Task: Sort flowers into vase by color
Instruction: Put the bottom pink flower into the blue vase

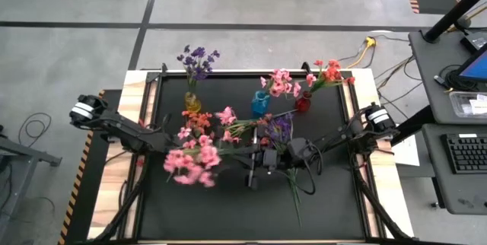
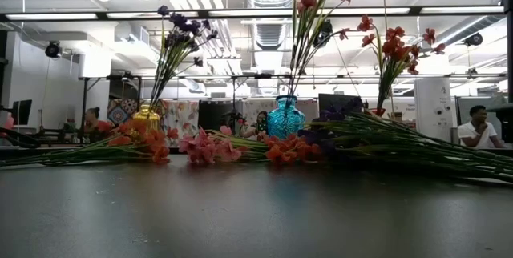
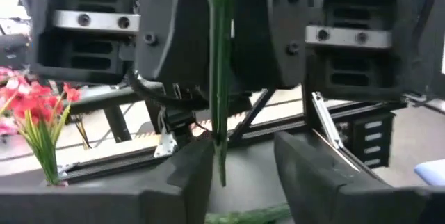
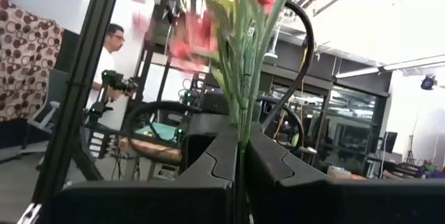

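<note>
My right gripper [image 1: 266, 158] [image 4: 240, 151] is shut on a pink flower sprig [image 1: 192, 166] that is held above the table's middle. Its blossoms [image 4: 201, 29] reach toward the table's left, over my left arm. My left gripper [image 1: 248, 154] [image 3: 243, 165] faces the right one with its fingers open on either side of the sprig's green stem [image 3: 221, 78]. At the back stand three vases. The yellow vase [image 1: 192, 102] holds purple flowers, the blue vase [image 1: 260, 105] pink ones and the red vase [image 1: 303, 103] red ones. My right gripper pinches the sprig's bunched green stems [image 4: 242, 123] between its two fingers. It comes from the table's right, slanting upward. The sprig is lifted clear of the table, its blossoms beyond the fingertips. My left gripper's one finger [image 3: 191, 175] stands close beside the stem's lower end [image 3: 221, 172]; whether they touch I cannot tell.
Loose flowers lie on the black mat in front of the vases: coral ones [image 1: 196, 119], pink ones [image 1: 226, 116] and purple ones [image 1: 280, 128], with long stems [image 1: 294, 193] trailing toward the near edge. A desk with a keyboard [image 1: 466, 154] stands right of the table.
</note>
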